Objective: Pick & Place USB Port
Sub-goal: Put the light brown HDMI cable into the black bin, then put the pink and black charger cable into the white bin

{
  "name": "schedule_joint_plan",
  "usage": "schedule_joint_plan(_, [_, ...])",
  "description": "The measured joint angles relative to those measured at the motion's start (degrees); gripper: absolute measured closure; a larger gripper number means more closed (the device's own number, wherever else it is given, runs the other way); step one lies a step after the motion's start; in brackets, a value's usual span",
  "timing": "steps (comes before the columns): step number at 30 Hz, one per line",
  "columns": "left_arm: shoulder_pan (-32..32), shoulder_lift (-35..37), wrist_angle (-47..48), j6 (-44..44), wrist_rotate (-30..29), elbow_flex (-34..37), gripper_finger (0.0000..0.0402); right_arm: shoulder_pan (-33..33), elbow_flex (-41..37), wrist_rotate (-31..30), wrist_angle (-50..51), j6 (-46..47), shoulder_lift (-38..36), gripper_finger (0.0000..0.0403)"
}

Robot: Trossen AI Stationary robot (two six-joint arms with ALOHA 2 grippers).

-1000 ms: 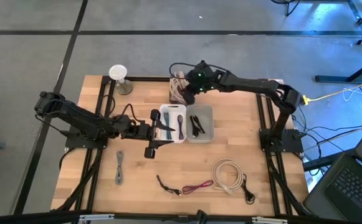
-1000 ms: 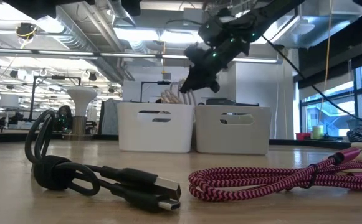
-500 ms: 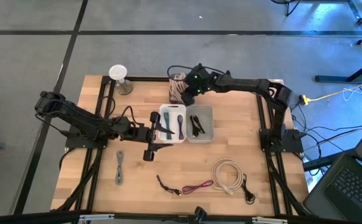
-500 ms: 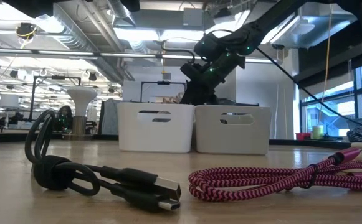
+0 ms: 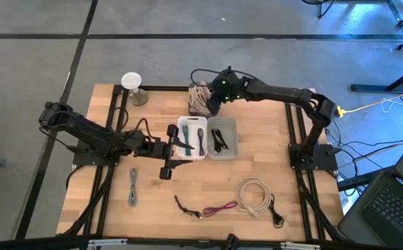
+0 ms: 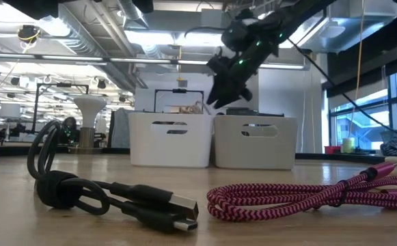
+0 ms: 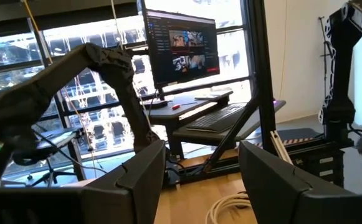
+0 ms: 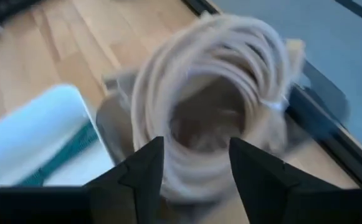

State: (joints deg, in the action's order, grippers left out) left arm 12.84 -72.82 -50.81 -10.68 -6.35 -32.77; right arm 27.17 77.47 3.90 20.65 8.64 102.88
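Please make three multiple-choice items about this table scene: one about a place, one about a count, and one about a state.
1. Where does the right pincer hang?
A. over the beige cable coil in the far container
B. over the pink cable
C. beside the grey cable

2. How many bins stand side by side mid-table?
A. one
B. two
C. four

3. In what state is the left pincer?
A. shut on a cable
B. open and empty
C. out of view

Answers:
1 A: the high view puts it above the beige cable coil, which also fills the right wrist view.
2 B: the left white bin and right grey bin touch.
3 B: the left wrist view shows its fingers apart with nothing between.
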Motion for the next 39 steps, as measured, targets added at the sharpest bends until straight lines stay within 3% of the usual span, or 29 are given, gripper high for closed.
schedule_joint_plan(10, [0.30, 0.00, -0.10, -0.47, -0.04, 0.00, 0.0206, -8.10, 0.00, -3.49, 18.13, -1.52, -14.07, 0.0242])
schedule_joint_plan(13, [1.04, -0.02, -0.03, -0.57, -0.07, 0.00, 0.0206, -14.47, 0.00, -3.57, 22.78, 0.30, -17.63, 0.0243])
schedule_joint_plan(19, [2.59, -0.02, 0.37, -1.51, -0.07, 0.00, 0.0206, -33.16, 0.00, -3.31, 26.38, 8.15, -19.60, 0.0243])
schedule_joint_plan(23, [3.73, -0.02, 1.29, -1.49, -0.17, 0.00, 0.0206, -46.05, 0.00, -6.67, 25.22, 13.14, -17.42, 0.0243])
schedule_joint_plan(28, [4.75, -0.02, 1.81, -1.18, -0.21, 0.00, 0.0206, -56.85, 0.00, -16.50, 23.70, 17.38, -12.18, 0.0243])
schedule_joint_plan(32, [4.79, -0.02, 1.80, -1.08, -1.28, 0.00, 0.0206, -60.55, 0.00, -18.09, 22.19, 20.57, -5.68, 0.0243])
schedule_joint_plan(39, [4.76, -0.02, 1.88, -1.05, -1.68, 0.00, 0.0206, -61.04, -0.02, -13.25, 21.80, 25.81, 4.51, 0.0243])
